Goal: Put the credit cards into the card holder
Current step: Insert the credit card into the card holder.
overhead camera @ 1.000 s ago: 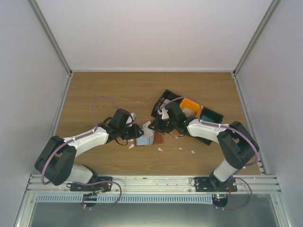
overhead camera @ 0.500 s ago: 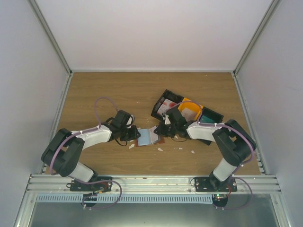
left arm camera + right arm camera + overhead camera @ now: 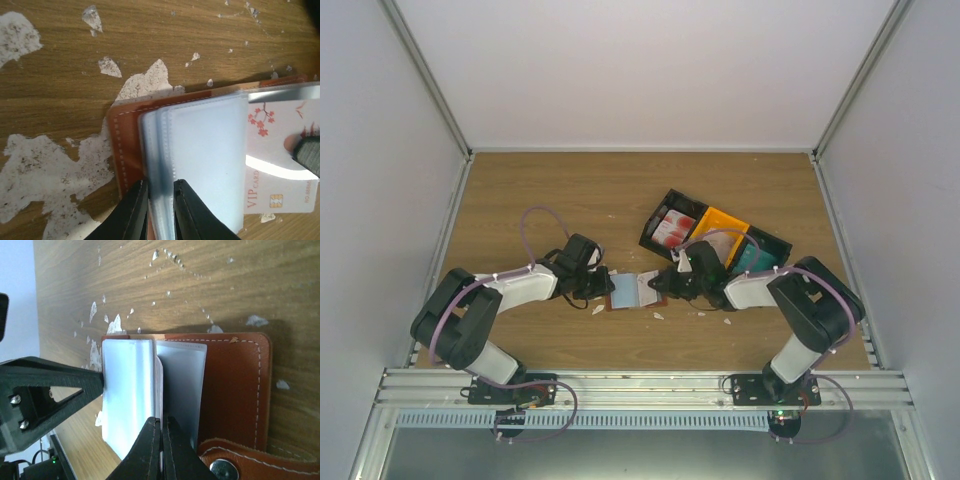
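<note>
Top external view: wood-grain table [image 3: 520,200] | bins [image 3: 653,218] behind right gripper [image 3: 161,421] hold red-and-white card [image 3: 672,229] and teal card [image 3: 754,259], not yet loaded | card holder [image 3: 632,291], stitched reddish-brown leather, open between both grippers | left gripper [image 3: 160,185] nearly closed, pinching its pale-blue plastic sleeves [image 3: 205,150] | right gripper clamped on glossy VIP card [image 3: 277,150], partly between sleeves; insertion judged underway.

Top camera looks down from behind; wrist cameras sit close, probably on opposite sides, sharing the wallet [image 3: 235,390].
</note>
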`<state>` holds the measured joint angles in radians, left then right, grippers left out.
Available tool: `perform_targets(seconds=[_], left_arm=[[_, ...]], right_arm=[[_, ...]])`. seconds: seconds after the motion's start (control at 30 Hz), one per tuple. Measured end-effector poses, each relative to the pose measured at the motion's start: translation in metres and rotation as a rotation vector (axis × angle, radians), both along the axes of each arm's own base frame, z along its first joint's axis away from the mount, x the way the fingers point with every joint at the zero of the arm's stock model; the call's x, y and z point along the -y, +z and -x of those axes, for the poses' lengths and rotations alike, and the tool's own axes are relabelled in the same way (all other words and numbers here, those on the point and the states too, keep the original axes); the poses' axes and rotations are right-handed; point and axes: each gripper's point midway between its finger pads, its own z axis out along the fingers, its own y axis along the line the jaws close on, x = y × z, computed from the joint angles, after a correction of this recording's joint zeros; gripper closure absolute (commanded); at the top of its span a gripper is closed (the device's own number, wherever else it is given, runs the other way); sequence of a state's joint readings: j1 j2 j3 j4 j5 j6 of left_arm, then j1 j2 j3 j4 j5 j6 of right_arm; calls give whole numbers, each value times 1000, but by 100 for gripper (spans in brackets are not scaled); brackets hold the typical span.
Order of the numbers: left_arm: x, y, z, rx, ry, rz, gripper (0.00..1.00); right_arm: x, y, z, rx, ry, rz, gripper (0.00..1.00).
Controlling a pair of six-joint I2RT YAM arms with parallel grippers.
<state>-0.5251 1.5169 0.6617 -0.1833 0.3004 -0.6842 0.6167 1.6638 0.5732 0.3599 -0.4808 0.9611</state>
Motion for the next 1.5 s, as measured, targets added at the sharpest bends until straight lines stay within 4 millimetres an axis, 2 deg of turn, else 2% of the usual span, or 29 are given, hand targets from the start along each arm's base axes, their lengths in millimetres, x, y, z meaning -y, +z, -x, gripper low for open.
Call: perform_targets(seconds=[0.13,0.5,0.73,1.5], left_arm=[[-3,-3,1,1,5,-10,81],[-5,-2,5,4,-12,-20,80],[-3,-2,6,5,-19,-13,74],[-1,-2,7,9,-29,0,75]], right_arm=[[3,3,6,0,-5,-41,100],[-8,19,4,30,23,-128,99],[-7,5,5,-1,22,-109,99],[-24,-2,3,-40,72,-171,100]])
